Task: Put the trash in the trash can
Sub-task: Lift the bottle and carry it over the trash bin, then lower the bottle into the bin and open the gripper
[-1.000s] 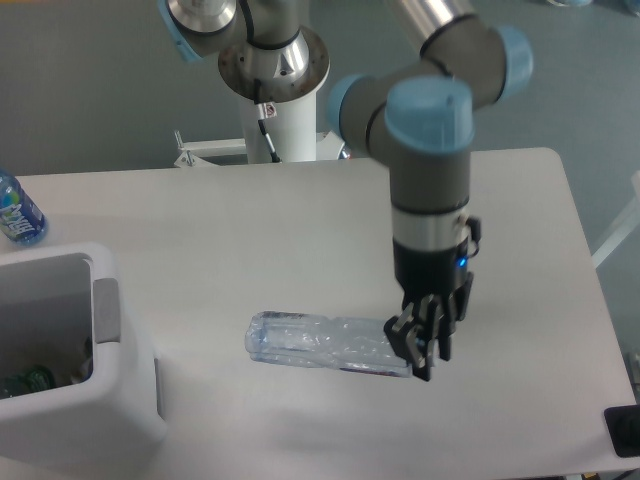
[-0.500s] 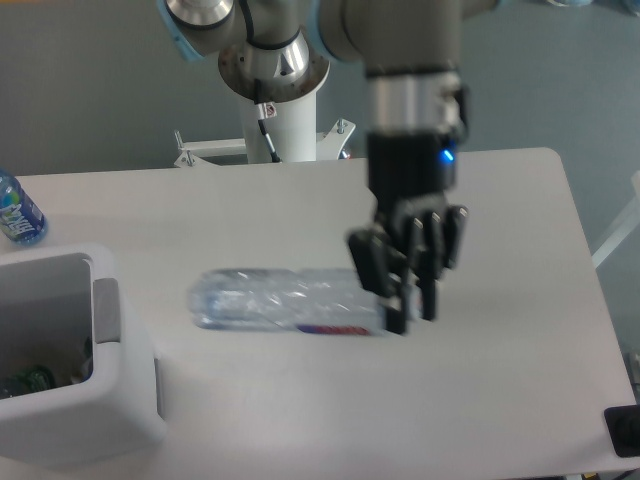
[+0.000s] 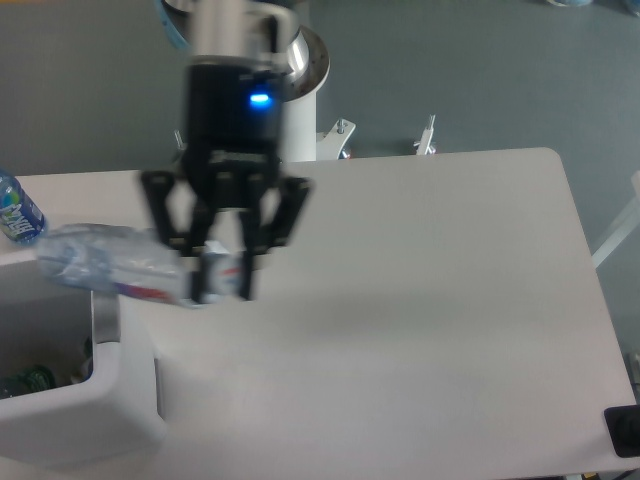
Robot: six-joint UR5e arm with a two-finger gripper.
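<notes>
My gripper (image 3: 224, 268) is shut on one end of the clear crinkled plastic bottle (image 3: 105, 265) and holds it in the air, lying level. The bottle reaches left over the rim of the white trash can (image 3: 125, 420), which stands at the table's front left with its grey rim panel (image 3: 105, 312) facing me. The gripper is blurred by motion. The crumpled white paper wrapper is not in view.
A blue-labelled water bottle (image 3: 16, 212) stands at the left edge behind the trash can. Dark items (image 3: 30, 380) lie inside the can. The robot's white base post (image 3: 300, 110) stands behind the table's far edge. A black object (image 3: 622, 430) sits at the front right corner.
The gripper has lifted the bottle off the table and carried it fast to the left, from the table's middle to above the trash can's rim.
</notes>
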